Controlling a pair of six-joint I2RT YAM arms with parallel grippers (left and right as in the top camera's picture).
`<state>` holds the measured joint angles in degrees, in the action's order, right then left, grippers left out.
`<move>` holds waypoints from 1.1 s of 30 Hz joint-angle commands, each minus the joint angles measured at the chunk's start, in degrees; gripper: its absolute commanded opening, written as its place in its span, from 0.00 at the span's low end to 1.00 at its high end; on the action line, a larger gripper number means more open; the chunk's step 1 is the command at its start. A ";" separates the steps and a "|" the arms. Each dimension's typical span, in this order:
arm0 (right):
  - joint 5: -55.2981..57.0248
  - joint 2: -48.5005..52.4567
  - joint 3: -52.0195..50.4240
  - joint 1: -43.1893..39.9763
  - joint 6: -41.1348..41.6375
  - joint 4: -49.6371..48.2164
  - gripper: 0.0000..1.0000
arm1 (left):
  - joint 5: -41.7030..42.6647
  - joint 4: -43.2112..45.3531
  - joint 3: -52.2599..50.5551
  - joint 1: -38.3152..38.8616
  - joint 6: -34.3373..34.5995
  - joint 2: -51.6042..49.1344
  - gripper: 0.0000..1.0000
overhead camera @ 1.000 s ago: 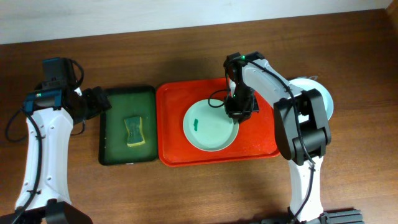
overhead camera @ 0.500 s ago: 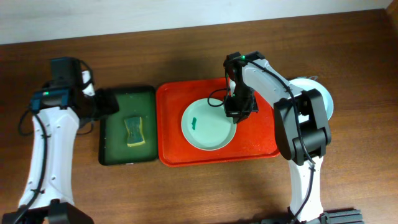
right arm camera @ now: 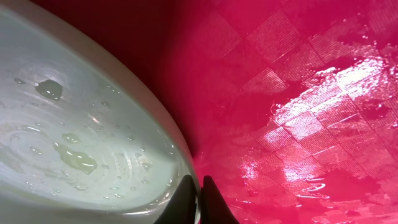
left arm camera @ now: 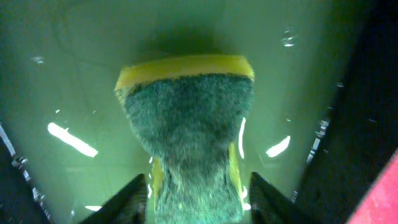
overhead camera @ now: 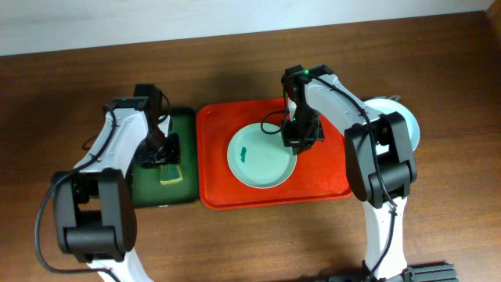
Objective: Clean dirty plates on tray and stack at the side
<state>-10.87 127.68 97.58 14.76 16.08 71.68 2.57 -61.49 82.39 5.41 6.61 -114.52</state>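
Observation:
A pale mint-blue plate with a small teal smear lies on the red tray. My right gripper is shut on this plate's right rim; in the right wrist view the two fingertips pinch the wet rim of the plate. My left gripper hovers over the dark green tray, open, one finger on each side of the yellow-and-green sponge with small gaps. Another pale plate sits at the right, partly hidden by the right arm.
The green tray's bottom is wet and glossy. The red tray floor beside the plate is wet too. The sponge lies in the middle of the green tray. Brown tabletop surrounds both trays.
My left arm has swung right from beside the green tray to over the sponge, and its jaws have narrowed around it. The right gripper has stayed on the plate rim.

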 commanded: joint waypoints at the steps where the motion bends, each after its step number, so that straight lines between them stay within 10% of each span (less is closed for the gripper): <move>1: -0.09 -0.33 -0.31 -0.11 0.28 -0.61 0.04 | -0.44 0.02 -0.07 0.13 -0.24 -2.86 0.44; 6: -0.13 -0.33 -0.31 -0.11 0.31 -0.61 0.04 | -0.42 2.86 -1.01 0.20 0.17 -2.91 0.41; 9: -0.79 -0.33 -0.31 -0.11 0.57 -1.25 0.04 | -0.42 4.66 -2.19 0.17 0.17 -2.89 0.00; 17: -6.78 -0.33 -0.31 -1.33 2.01 -6.75 0.06 | -0.44 4.72 0.61 0.07 0.15 1.81 0.00; 20: -6.69 -0.33 -0.31 -1.66 1.88 -4.96 0.60 | -0.87 4.68 0.61 0.07 0.15 3.13 0.00; 21: -6.69 -0.33 -0.31 -1.66 1.29 -4.42 0.62 | -1.11 4.66 0.61 0.07 0.13 3.13 0.00; 27: -6.73 -0.33 -0.31 -1.64 0.50 -1.79 0.54 | -3.67 2.25 2.89 0.09 0.15 3.17 0.00; 30: -6.71 -0.33 -0.31 -1.62 0.48 -1.38 0.07 | -3.67 2.27 2.91 0.09 0.15 3.17 0.00; 33: -6.67 -0.33 -0.31 -1.60 0.48 -1.44 0.06 | -3.65 2.27 2.91 0.20 0.15 3.17 0.00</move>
<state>-17.69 127.68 97.58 13.37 16.51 70.22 -0.51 -59.11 84.03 5.41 6.87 -113.14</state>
